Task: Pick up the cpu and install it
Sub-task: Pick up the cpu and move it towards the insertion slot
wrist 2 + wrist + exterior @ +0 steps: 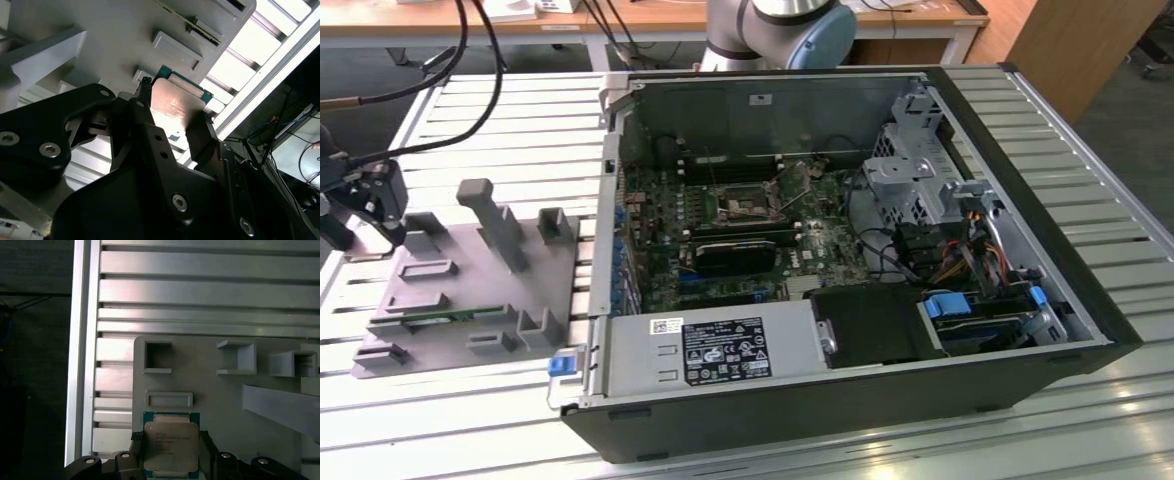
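Holding the cpu by two opposite edges in a closed gripper — at the grey fixture on the slatted desk.
Best handled level, with even pressure on the rim and none on the underside; already lifted clear of the fixture. Tight low down — hemmed by a raised pocket just beside and tall posts near; open straight above, with the computer case well apart toward the exterior view's right.
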Available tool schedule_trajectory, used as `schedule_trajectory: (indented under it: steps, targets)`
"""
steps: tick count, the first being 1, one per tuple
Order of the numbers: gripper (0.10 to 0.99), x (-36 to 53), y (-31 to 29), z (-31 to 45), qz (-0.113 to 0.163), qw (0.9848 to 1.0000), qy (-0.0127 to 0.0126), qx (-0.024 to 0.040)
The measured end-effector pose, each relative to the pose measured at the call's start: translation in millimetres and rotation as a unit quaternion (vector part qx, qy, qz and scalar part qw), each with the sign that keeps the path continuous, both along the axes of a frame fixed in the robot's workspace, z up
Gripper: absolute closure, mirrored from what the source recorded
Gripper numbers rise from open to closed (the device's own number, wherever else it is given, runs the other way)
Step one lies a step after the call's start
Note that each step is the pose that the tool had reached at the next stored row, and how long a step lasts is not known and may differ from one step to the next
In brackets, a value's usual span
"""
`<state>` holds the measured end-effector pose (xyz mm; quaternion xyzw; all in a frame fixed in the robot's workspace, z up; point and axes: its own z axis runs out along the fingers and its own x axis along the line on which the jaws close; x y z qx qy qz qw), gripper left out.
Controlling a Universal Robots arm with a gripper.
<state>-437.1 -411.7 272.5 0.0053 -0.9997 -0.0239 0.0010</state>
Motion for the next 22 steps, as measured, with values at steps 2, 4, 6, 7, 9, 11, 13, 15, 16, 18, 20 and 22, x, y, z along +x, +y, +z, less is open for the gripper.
schedule_trajectory:
  steps: [2,4,6,7,9,11,13,15,16,18,20,22]
  targets:
    - [0.557,0.0,0.0,3.0,0.0,1.0,0.0,0.0]
    - [0.557,0.0,0.0,6.1,0.0,1.0,0.0,0.0]
    - [0.557,0.0,0.1,8.7,0.0,1.0,0.0,0.0]
    - [0.557,0.0,0.1,9.8,0.0,1.0,-0.0001,0.0]
    - [0.557,0.0,0.1,12.1,0.0,1.0,0.0,0.0]
    - [0.557,0.0,0.1,14.2,0.0,1.0,0.0,0.0]
    - [0.557,0.0,0.2,16.0,0.0,1.0,0.0,0.0]
    - [0.557,0.0,0.2,17.5,0.0,1.0,-0.0001,0.0]
    - [0.557,0.0,0.2,18.3,0.0,1.0,0.0,0.0]
    - [0.557,0.0,0.2,19.7,0.0,1.0,0.0,0.0]
    - [0.557,0.0,0.2,20.9,0.0,1.0,-0.0001,0.0]
    - [0.557,0.0,0.2,22.2,0.0,1.0,-0.0001,0.0]
